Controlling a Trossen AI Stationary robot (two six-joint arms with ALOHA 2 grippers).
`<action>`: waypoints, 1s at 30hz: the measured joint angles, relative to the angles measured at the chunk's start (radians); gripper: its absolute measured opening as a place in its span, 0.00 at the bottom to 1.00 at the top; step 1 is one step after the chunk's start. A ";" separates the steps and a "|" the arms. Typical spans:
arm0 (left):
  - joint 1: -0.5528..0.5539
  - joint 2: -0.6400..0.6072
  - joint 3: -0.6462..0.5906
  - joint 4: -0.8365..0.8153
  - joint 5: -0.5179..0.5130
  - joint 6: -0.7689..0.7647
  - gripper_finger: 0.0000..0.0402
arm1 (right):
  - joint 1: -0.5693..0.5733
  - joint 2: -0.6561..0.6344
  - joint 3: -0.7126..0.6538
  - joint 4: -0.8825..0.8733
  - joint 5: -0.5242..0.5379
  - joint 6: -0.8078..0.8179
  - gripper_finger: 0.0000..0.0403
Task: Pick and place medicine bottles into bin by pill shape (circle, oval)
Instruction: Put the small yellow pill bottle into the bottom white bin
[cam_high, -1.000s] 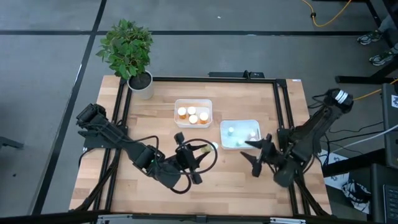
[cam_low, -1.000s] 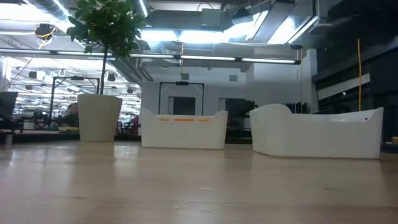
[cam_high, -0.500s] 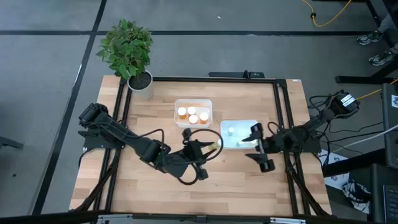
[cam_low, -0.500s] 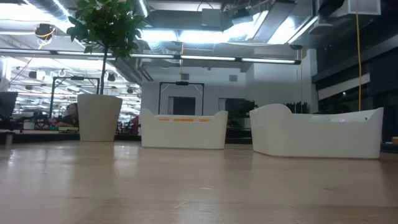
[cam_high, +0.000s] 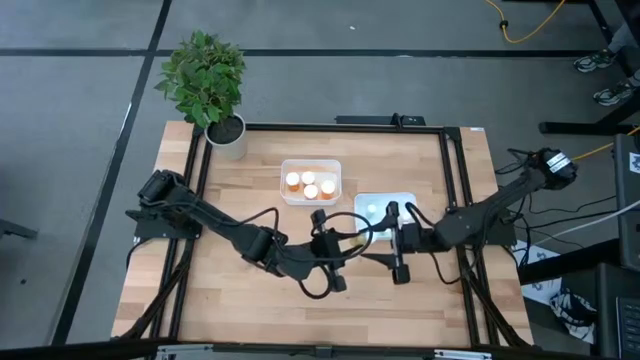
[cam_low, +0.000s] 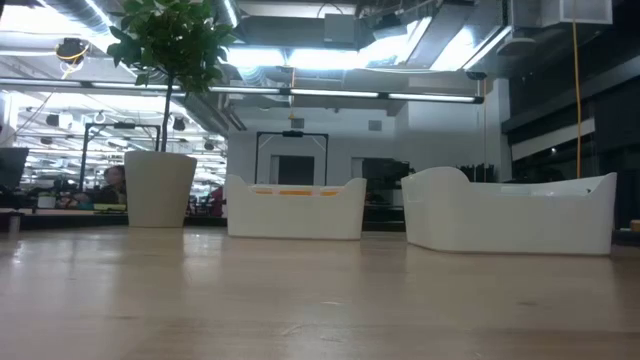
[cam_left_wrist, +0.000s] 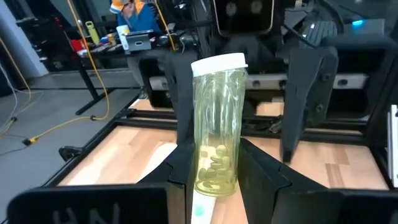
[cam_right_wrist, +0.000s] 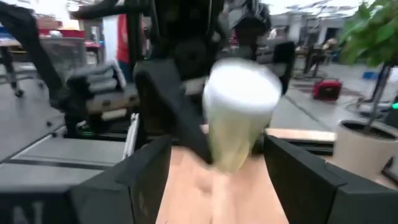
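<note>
A potted plant (cam_high: 207, 85) stands at the table's far left corner, and from it the two white bins lie toward the table's middle: the nearer bin (cam_high: 311, 181) holds orange bottles with white caps (cam_high: 309, 184), and the second bin (cam_high: 385, 214) sits beyond it toward the right arm, with pale bottles inside. In the low view both bins and the plant's pot stand on the bare wooden table (cam_low: 300, 300), with no arm in sight. The two arms meet over the table just in front of the second bin. The left gripper (cam_left_wrist: 214, 177) is clamped on the base of a pale yellow-green bottle (cam_left_wrist: 217, 124) with a white cap, which holds small pills at its bottom. The bottle's long axis runs from that gripper toward the right gripper (cam_right_wrist: 214, 165), cap leading. The right gripper's fingers stand spread wide on either side of the cap end, not closed on it.
</note>
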 joint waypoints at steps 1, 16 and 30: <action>-0.003 0.000 0.000 -0.001 0.000 0.000 0.20 | 0.004 0.000 0.016 -0.014 0.011 -0.017 0.64; -0.027 0.000 0.000 -0.130 -0.001 -0.111 0.20 | 0.026 -0.018 0.057 -0.088 0.093 -0.039 0.64; -0.033 0.000 0.000 -0.143 0.019 -0.143 0.20 | 0.031 -0.018 0.057 -0.150 0.093 0.013 0.63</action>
